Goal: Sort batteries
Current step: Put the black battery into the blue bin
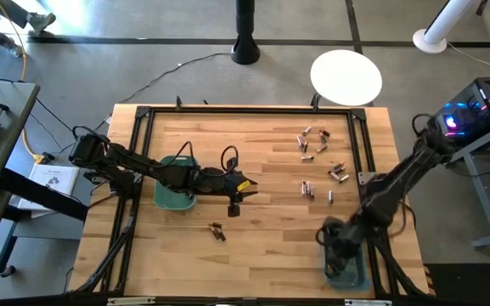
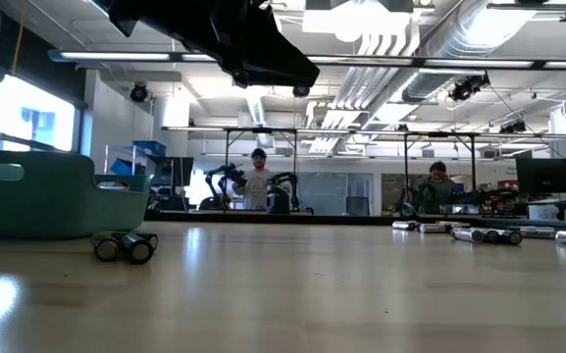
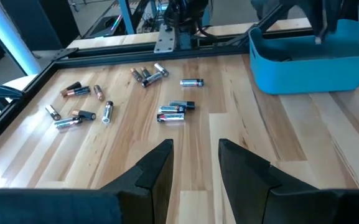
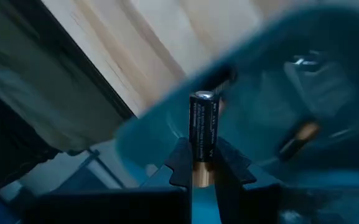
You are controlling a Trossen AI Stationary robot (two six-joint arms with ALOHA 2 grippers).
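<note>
Batteries lie scattered on the wooden table at the far right, and three lie near the middle. My right gripper hangs over the teal bin at the near right corner, shut on a dark battery with a copper end. Another battery lies inside that bin. My left gripper hovers open above the table's middle with nothing between its fingers. My right gripper pinches the battery at its copper end between the two fingertips. The battery runs along the fingers, and its dark end sticks out past their tips. The fingers slant steeply down from above. The battery is lifted clear, over the bin's opening.
A second teal bin stands left of centre under my left arm. Dark frame rails border the table. Bare wood lies between the three batteries and the right-hand bin. People sit in the room beyond the far edge.
</note>
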